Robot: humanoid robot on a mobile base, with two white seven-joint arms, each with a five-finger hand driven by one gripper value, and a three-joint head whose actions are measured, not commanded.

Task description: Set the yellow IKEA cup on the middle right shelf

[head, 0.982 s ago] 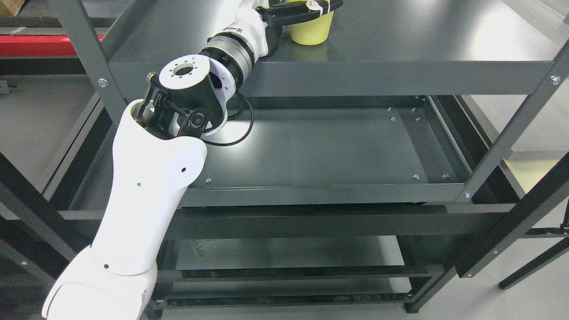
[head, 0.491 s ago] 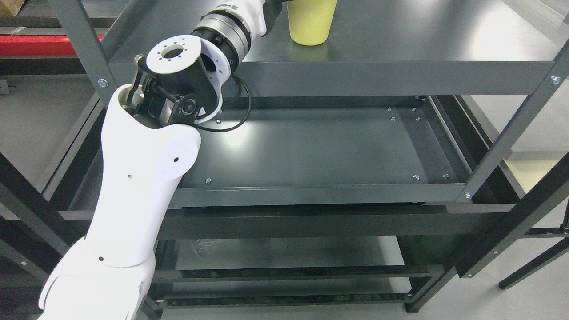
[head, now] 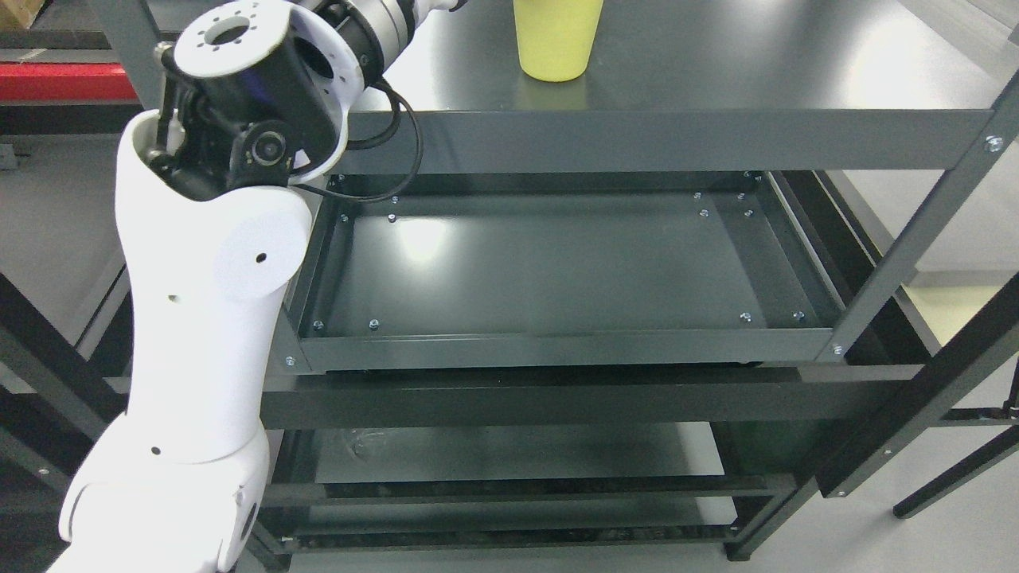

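Head view: the left arm [head: 207, 318] is seen entering from the lower left and rising along the left side of the dark grey metal shelving unit [head: 915, 239], with its black elbow joint [head: 247, 111] level with the front lip of the upper shelf [head: 677, 139] and its forearm passing out of the picture at the top edge. The hand itself is cut off by the frame, so how far its fingers are parted, and whether anything is touched by them, cannot be told. The yellow cup [head: 555, 40] is shown standing upright on the upper shelf, just right of where the forearm leaves the view; its rim is cropped by the top edge, and no part of the arm is seen against its visible wall. The tray-like shelf below [head: 557, 270] is shown with a bright reflection towards its left.
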